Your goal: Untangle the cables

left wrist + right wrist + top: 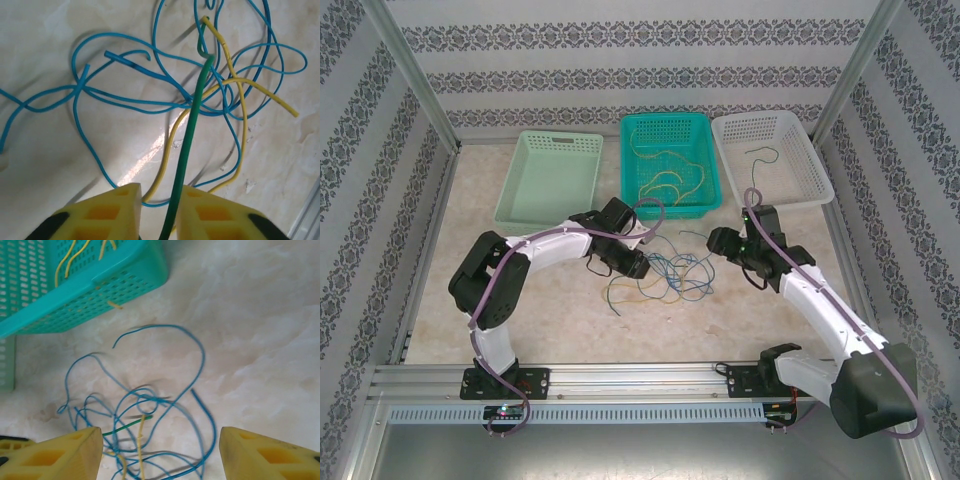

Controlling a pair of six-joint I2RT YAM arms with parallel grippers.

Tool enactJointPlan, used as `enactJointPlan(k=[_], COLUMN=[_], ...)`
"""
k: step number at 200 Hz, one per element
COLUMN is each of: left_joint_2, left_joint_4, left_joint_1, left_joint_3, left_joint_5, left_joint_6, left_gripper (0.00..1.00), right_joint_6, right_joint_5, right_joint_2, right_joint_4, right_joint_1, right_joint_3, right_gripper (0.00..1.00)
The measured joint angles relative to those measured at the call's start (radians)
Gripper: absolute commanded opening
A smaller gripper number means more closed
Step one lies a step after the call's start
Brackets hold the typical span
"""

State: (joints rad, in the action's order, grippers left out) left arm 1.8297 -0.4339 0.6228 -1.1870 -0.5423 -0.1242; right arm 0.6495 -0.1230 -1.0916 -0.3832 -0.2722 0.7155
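Observation:
A tangle of blue, yellow and green cables (672,276) lies on the table between my two grippers. In the left wrist view a green cable (192,115) rises between the narrowly parted fingers of my left gripper (161,187). It leans on the right finger and stands clear of the left one. Blue cables (125,100) and a yellow cable (235,82) loop underneath. My left gripper (638,265) sits at the tangle's left edge. My right gripper (718,240) hovers wide open (160,431) at the right edge, above blue loops (200,355) and a green end (125,429).
A teal basket (712,170) behind the tangle holds several yellow cables (665,180); its corner (125,275) is close to the right gripper. A white basket (823,175) at the back right holds one dark cable (767,155). A light green basket (515,185) stands at the back left.

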Motion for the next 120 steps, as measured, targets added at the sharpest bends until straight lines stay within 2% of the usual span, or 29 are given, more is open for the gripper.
enactJointPlan(k=[52, 96, 120], left_joint_2=[-0.023, -0.047, -0.065], left_joint_4=[0.0, -0.004, -0.008], left_joint_1=[0.0, 0.0, 0.0], left_joint_3=[-0.037, -0.073, -0.085], left_joint_5=[0.043, 0.07, 0.086], left_joint_6=[-0.003, 0.002, 0.002], left_gripper=[0.08, 0.08, 0.08], right_joint_6=[0.134, 0.184, 0.192], right_joint_5=[-0.006, -0.007, -0.006], right_joint_2=[-0.067, -0.197, -0.267], right_joint_4=[0.137, 0.219, 0.238], right_joint_1=[-0.261, -0.352, -0.372], right_joint_3=[-0.074, -0.081, -0.079], right_gripper=[0.56, 0.52, 0.42])
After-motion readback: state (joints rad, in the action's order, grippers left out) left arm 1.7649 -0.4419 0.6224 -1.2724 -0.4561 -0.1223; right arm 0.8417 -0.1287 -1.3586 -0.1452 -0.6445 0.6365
